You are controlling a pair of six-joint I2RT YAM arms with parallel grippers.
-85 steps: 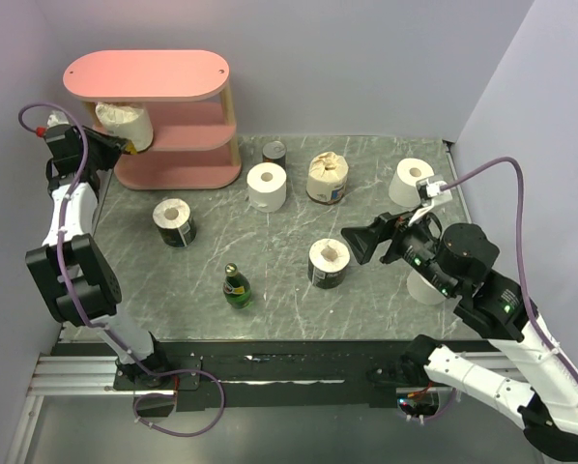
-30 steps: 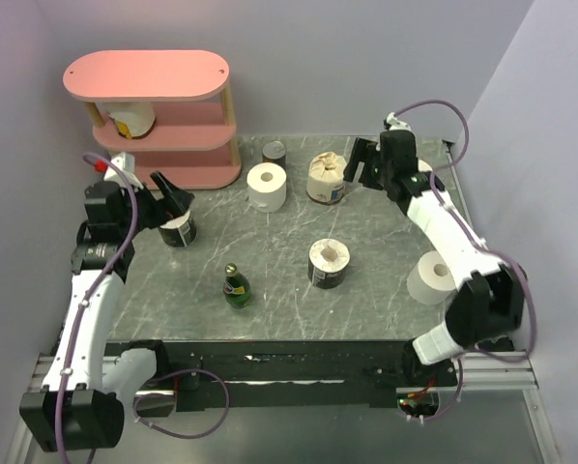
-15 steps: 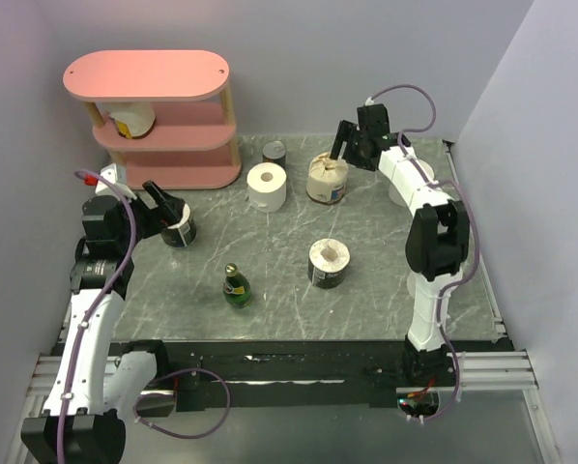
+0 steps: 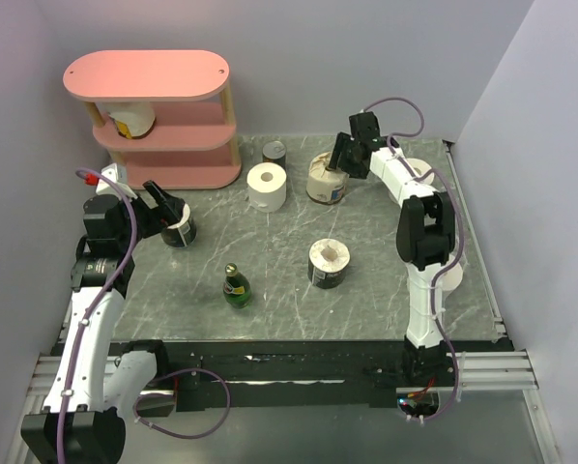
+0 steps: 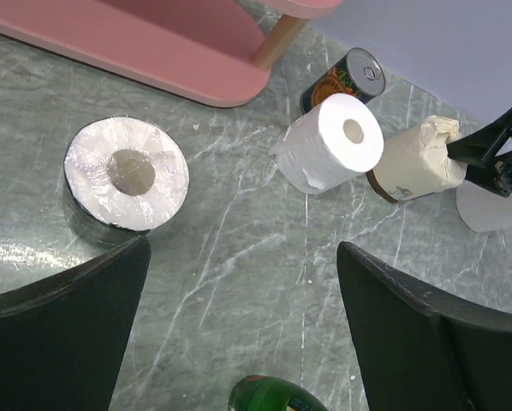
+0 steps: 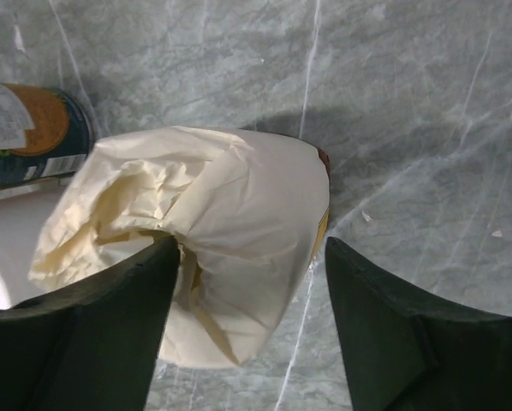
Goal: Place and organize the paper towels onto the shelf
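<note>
Bottle: green bottle point(image 4: 236, 287) upright, near, left of centre on the worktop point(image 4: 270, 319).
Centre roll: centre roll point(image 4: 329, 263) in a dark wrapper, upright, right of the bottle.
Near-right roll: near-right roll point(image 4: 451, 278), white, mostly hidden behind the right arm.
Left hand: left hand point(image 5: 243, 248) gapes wide and holds nothing, high over the worktop.
Left roll: left roll point(image 5: 128, 175), dark-wrapped, upright, just past the left finger, near the shelf's foot.
White roll: white roll point(image 4: 267, 186), farther, at centre.
Cream roll: cream roll point(image 6: 230, 223), right of the white roll, between the right hand's fingers.
Right hand: right hand point(image 6: 249, 248) straddles the cream roll; whether it presses, I cannot tell.
Can: can point(image 4: 274, 153), behind the white roll.
Far-right roll: far-right roll point(image 4: 419, 172), white, behind the right arm.
Shelf: pink shelf point(image 4: 146, 77), far left; shelf roll point(image 4: 131, 121) on its middle board, left end.
</note>
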